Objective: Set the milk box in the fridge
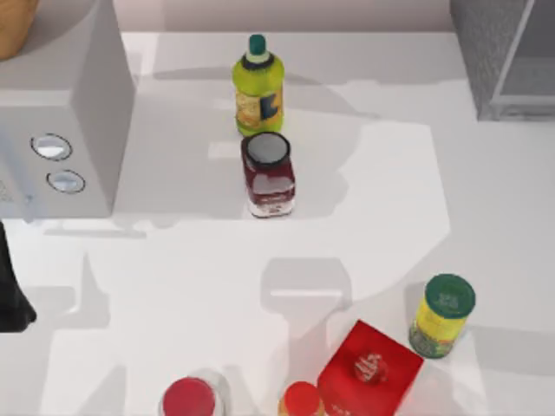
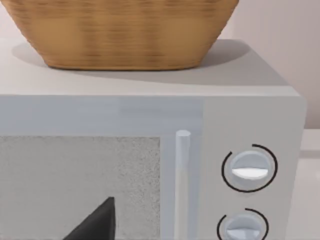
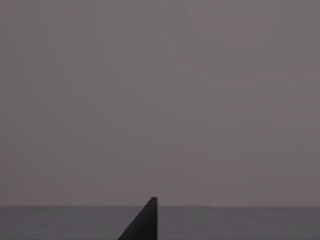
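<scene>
The milk box is the red box near the front of the table. The fridge (image 1: 501, 54), a speckled dark-grey cabinet with a pale framed door panel, stands at the table's far right corner. My left arm (image 1: 12, 290) is a dark shape at the left edge of the table, in front of the light-grey box with two knobs. In the left wrist view, a dark part of my left gripper (image 2: 97, 224) points at that box's front window. In the right wrist view, a dark tip of my right gripper (image 3: 145, 222) stands against a plain grey background.
The light-grey knobbed box (image 1: 61, 130) carries a woven basket (image 2: 120, 30). Mid-table stand a yellow-green bottle (image 1: 258, 87) and a dark red jar (image 1: 269, 175). Near the front are a green-lidded can (image 1: 443, 316), a red box (image 1: 368, 373) and two red-topped containers (image 1: 189, 399).
</scene>
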`<state>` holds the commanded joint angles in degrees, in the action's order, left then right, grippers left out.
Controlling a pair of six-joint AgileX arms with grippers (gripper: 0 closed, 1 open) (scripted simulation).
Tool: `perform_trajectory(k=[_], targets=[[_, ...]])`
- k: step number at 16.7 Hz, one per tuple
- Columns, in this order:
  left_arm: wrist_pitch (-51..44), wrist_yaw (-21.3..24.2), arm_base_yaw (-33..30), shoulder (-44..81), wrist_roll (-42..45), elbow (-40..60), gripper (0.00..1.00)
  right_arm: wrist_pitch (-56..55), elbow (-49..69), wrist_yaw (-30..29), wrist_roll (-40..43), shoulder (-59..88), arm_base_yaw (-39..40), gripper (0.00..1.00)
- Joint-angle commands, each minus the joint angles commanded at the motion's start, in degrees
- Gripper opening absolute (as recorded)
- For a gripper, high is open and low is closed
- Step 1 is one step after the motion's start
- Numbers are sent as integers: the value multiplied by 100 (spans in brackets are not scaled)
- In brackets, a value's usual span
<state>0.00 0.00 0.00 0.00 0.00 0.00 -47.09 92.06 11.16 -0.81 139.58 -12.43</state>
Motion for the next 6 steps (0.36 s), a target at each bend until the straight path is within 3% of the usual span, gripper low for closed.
perform_trajectory(k=[6], targets=[[0, 0, 0, 0, 0, 0, 100, 0, 0, 0, 0, 0, 0, 100]])
